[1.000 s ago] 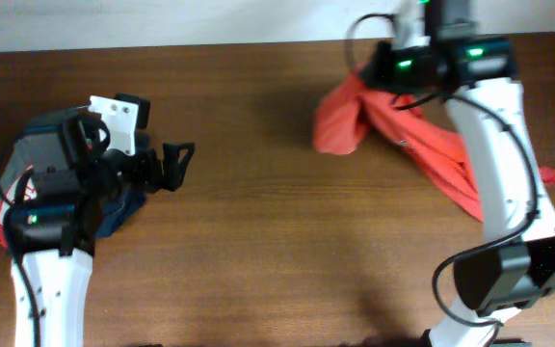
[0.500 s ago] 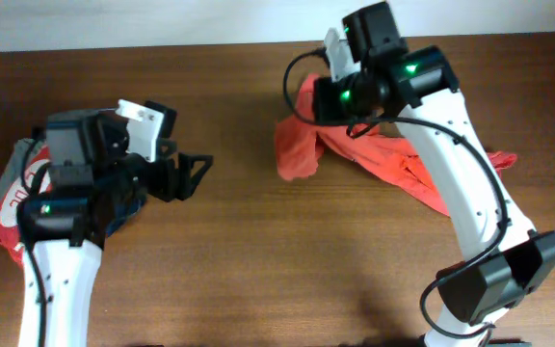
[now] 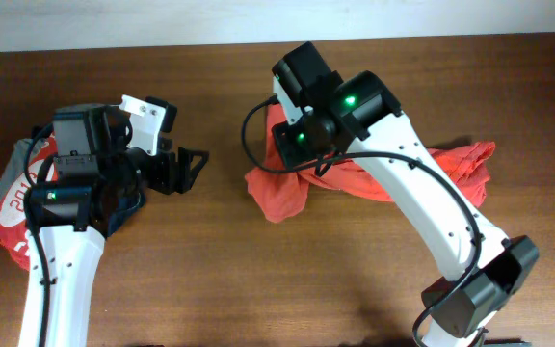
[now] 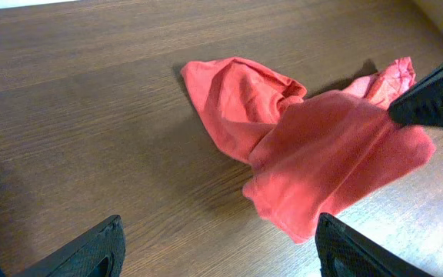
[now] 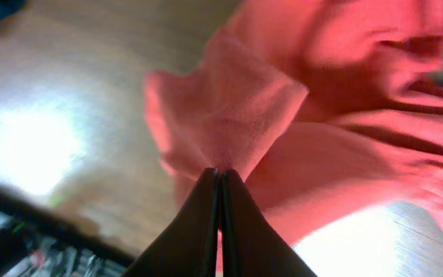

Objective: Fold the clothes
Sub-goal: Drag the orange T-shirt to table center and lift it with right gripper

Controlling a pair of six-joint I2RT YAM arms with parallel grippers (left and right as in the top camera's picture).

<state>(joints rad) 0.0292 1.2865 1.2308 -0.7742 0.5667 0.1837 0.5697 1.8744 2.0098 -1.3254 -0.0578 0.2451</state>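
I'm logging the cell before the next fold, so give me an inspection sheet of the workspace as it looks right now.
Surface: brown wooden table, no spills seen.
Job's things: orange-red T-shirt, crumpled right of centre, not folded yet.
Clutter: folded clothes stacked at the left edge, partly under the left arm.
Grippers: left gripper open, holding nothing; right gripper shut on the T-shirt.
Cables: black cable looping beside the right wrist, above the shirt.
Surroundings: pale wall behind the table; nothing else seen.
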